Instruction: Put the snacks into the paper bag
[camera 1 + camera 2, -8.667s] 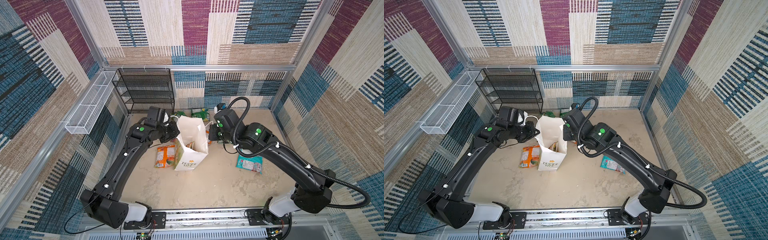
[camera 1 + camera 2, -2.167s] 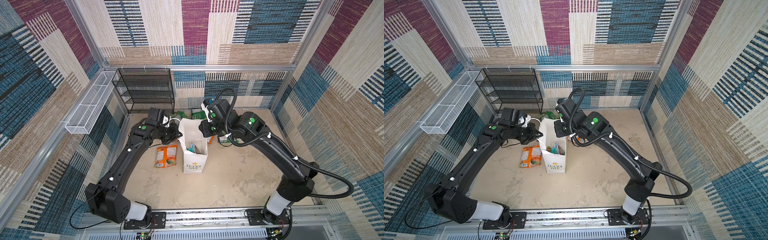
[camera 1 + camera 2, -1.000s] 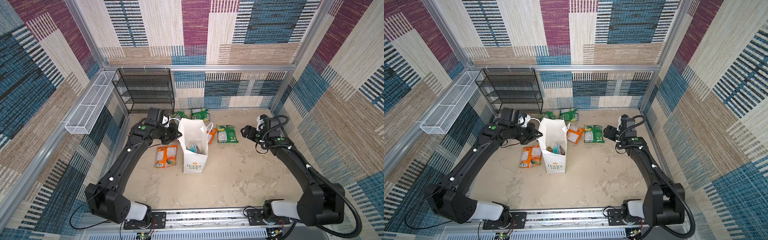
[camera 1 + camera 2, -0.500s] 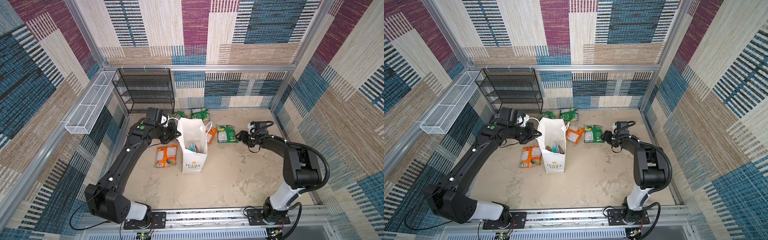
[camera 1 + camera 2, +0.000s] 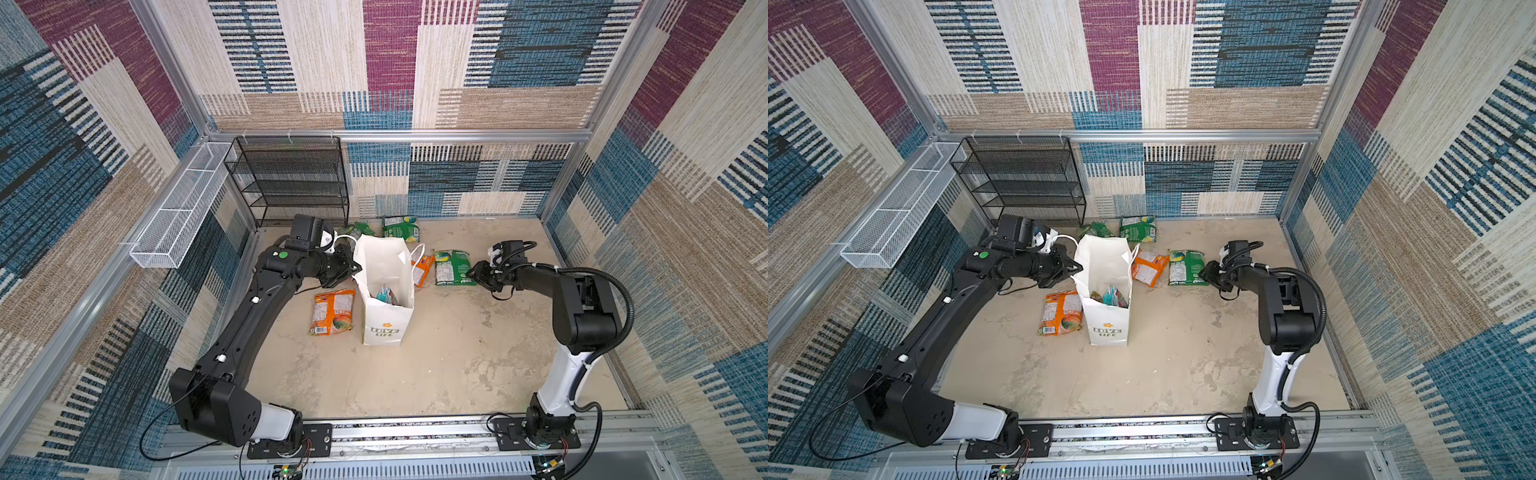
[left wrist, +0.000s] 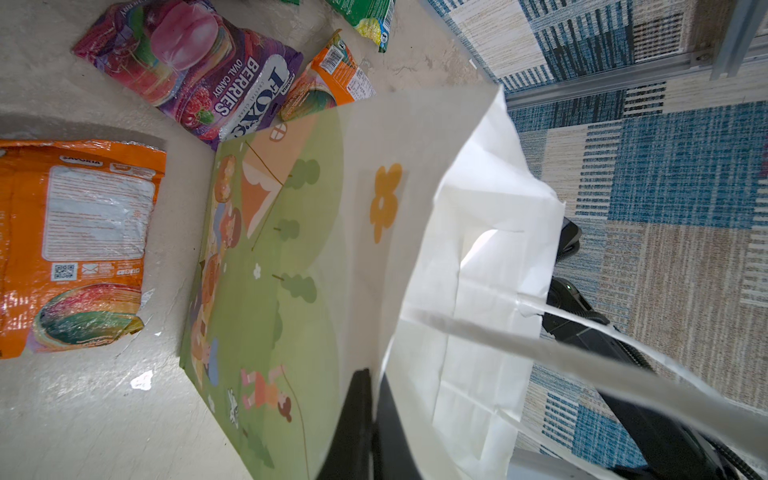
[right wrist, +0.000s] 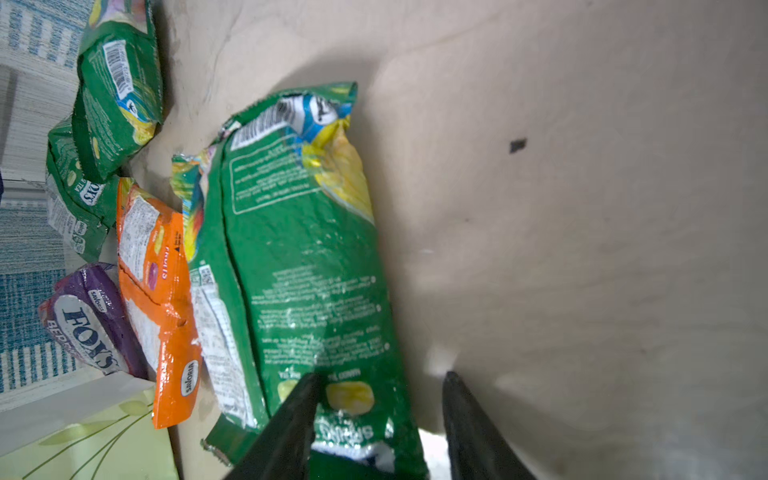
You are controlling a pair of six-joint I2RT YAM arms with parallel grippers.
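Well, plenty is out of my sight. My left claw is clamped tight on the left wall of the paper bag near its rim. In the left wrist view the picture's edge cuts both fingers off, so only their tips show.

The bag stands upright at mid-worktop. Of its contents I make out only the tip of a teal packet and, in a top view, a dark scrap beside it that I cannot name. The purple FOX'S berries packet lies by the bag's far side and shows only in the wrist views. I find it in neither top view.

My right claw is low at the near right corner of the green packet. That packet lies flat just right of the small orange packet, itself half hidden behind the bag's right wall. The jaws stand partly apart, one finger over the foil and the other over bare worktop, with the packet's edge between them. Whether either tip touches the foil I cannot tell, and the packet's end nearest the claw runs out of the wrist picture.

Compared with a second ago, my right arm has come down to that packet and its jaws have narrowed. Two seconds back that claw was over the bag's mouth. Earlier still the bag leaned and a teal packet lay on the worktop at the right; now one pokes up inside the bag. The large orange packet left of the bag has not moved, nor has my left claw's grip.
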